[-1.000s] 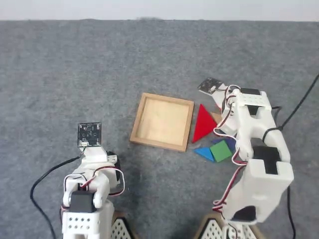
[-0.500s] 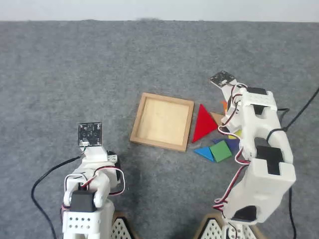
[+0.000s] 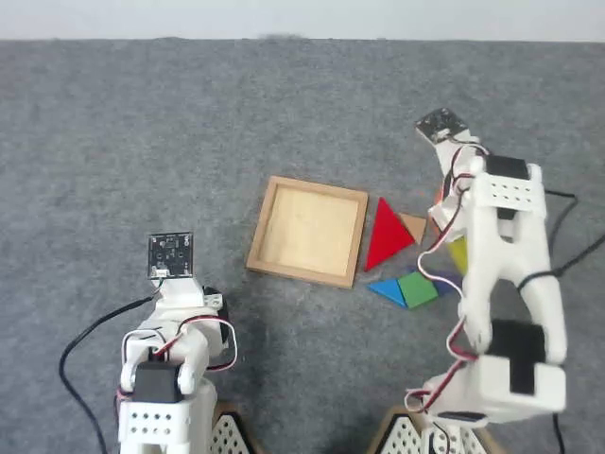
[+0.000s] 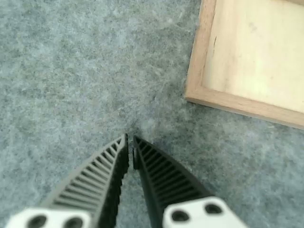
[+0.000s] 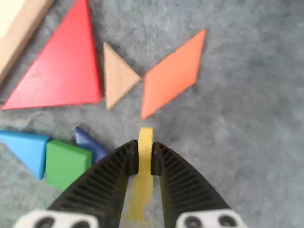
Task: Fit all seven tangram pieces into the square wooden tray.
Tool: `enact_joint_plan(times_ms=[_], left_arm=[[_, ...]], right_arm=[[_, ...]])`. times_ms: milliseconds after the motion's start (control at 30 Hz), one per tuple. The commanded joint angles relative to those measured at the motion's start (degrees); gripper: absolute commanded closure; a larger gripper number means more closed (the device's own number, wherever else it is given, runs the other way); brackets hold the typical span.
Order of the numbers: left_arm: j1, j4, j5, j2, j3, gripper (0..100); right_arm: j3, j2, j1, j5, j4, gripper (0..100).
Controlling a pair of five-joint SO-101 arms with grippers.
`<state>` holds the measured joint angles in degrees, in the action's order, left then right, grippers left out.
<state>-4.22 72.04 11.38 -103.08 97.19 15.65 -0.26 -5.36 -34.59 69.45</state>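
The yellow piece (image 5: 145, 134) was held on edge between the jaws of the right gripper (image 5: 144, 147), which were closed narrowly on its 2 flat faces. It could not be told whether the piece was lifted clear of the counter (image 3: 142, 123).

The piece was judged to be thin, rigid painted wood: light, not fragile, but smooth enough to pivot or slip if pinched near a corner. A hold across the faces near the middle was judged the safest, and the present hold appeared to be about there.

The other 6 pieces were seen lying flat on the counter beside the wooden tray (image 3: 267, 219). The red triangle (image 5: 61, 76) was just beside the tray's rim, with the tan triangle (image 5: 116, 73) and the orange parallelogram (image 5: 173, 73) next to it. The blue triangle (image 5: 26, 147), green square (image 5: 66, 164) and dark blue piece (image 5: 92, 145) were clustered together. Nothing was seen inside the tray.

The left gripper (image 4: 130, 142) was poised over bare counter near a tray corner, its jaws closed on nothing.
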Motion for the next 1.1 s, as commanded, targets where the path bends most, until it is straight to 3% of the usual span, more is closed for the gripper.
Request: enact_joint_plan(times_ms=[0,333,467,633,733,867,1067], left_arm=[[-0.35,0.26,-0.88,-1.14,-0.75,99],[-0.35,0.26,-0.88,-1.14,-0.75,99],[-0.35,0.26,-0.88,-1.14,-0.75,99],[-0.35,0.26,-0.88,-1.14,-0.75,99],[-0.35,0.26,-0.88,-1.14,-0.75,99],[-0.35,0.26,-0.88,-1.14,-0.75,99],[-0.35,0.26,-0.88,-1.14,-0.75,99]], right_arm=[[-1.14,-6.81,-3.21,3.6,0.92,95.3],[-1.05,-13.23,-1.8,4.48,6.64,95.3],[8.26,-14.9,4.79,-3.25,10.95,89.4],[29.98,-23.78,7.96,-8.44,-3.65,80.9],[38.33,-28.35,8.4,-13.54,-6.81,76.5],[42.81,-32.13,8.31,-19.43,-7.34,73.7],[42.9,-32.57,7.96,-17.85,-12.79,73.6]])
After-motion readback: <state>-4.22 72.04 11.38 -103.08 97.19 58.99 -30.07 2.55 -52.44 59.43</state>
